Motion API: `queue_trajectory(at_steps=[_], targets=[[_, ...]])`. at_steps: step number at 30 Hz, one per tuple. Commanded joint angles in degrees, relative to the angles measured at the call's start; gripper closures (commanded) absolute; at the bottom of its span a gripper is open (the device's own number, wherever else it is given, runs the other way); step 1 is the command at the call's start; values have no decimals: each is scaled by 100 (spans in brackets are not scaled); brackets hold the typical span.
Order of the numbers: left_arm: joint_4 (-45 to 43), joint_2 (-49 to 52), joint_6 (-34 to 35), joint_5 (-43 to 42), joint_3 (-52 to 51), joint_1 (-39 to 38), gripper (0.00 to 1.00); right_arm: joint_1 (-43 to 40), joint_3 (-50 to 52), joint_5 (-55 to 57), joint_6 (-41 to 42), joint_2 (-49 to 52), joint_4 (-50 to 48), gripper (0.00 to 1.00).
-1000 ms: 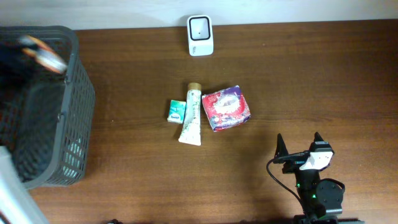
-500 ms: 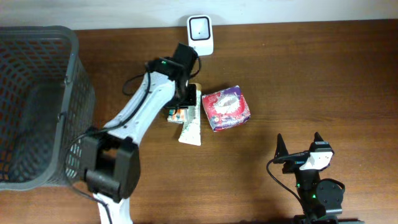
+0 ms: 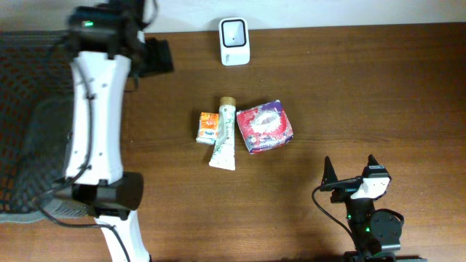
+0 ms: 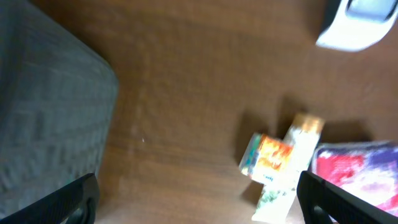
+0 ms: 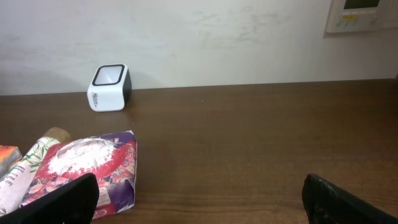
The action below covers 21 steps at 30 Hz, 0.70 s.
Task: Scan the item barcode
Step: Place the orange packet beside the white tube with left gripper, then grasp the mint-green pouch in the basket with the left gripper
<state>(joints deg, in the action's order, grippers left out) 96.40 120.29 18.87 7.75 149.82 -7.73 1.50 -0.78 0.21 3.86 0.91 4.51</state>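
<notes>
The white barcode scanner (image 3: 234,41) stands at the table's far edge, also seen as the scanner (image 5: 109,87) in the right wrist view. Three items lie mid-table: a small orange box (image 3: 208,126), a white tube (image 3: 224,142) and a red-and-purple packet (image 3: 264,126). My left gripper (image 3: 166,57) hovers open and empty at the far left, between basket and scanner. Its blurred wrist view shows the orange box (image 4: 268,158) and tube (image 4: 292,165) ahead to the right. My right gripper (image 3: 349,178) rests open near the front edge, right of the packet (image 5: 87,168).
A dark mesh basket (image 3: 29,124) fills the left side of the table; its wall (image 4: 50,106) is close on the left in the left wrist view. The left arm (image 3: 98,124) stretches along the basket's right edge.
Half a second ago my left gripper was shut at the small box beside the tube. It has since opened and swung up and left; the box now lies orange face up.
</notes>
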Motion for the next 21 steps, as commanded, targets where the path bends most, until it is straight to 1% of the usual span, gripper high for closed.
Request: queue_trajectory(at_steps=[1,2,3,5,6,8,9,10,11,12,13,16,19,21], targets=[[33,-643,-774,-564,219,691,1,33,46,48,-39,-39,15,1],[33,-837,-874,-562,216,898,1,33,46,50,-39,-39,15,1],[33,-1193,-962,-562,216,1268,1,33,46,48,-39,-39,15,1],[33,-1615,-1088,-245,216,1792,1,33,46,50,-39,-39,15,1],[33,-1703,-1088,-223,216,2247,1,33,46,50,-39,-39,15,1],[33,-1659,-1091,-575,-79,3340,1,33,46,50,-39,-39,15,1],[31,-1635,-1178,-741,-717,3967,0,33,46,48,-39,-39,15,1],[33,-1626,-1314,-879,-1309,4315,0,33,46,48,-39,-39,15,1],[9,-1626,-1523,-1217,-1849,4557,1,33,46,50,-39,-39,15,1],[-111,-1626,-1939,-1766,-2540,4780,2,33,46,50,-39,-39,15,1],[-299,-1626,-2234,-2026,-3178,4913,2,33,46,48,-39,-39,15,1],[-999,-1604,-2485,-1985,-5125,4981,0,33,46,50,-39,-39,15,1],[-1471,-1602,-2806,-1974,-6183,4981,1,33,46,48,-39,-39,15,1],[-1753,-1600,-2844,-1556,-6647,4981,0,33,46,50,-39,-39,15,1]])
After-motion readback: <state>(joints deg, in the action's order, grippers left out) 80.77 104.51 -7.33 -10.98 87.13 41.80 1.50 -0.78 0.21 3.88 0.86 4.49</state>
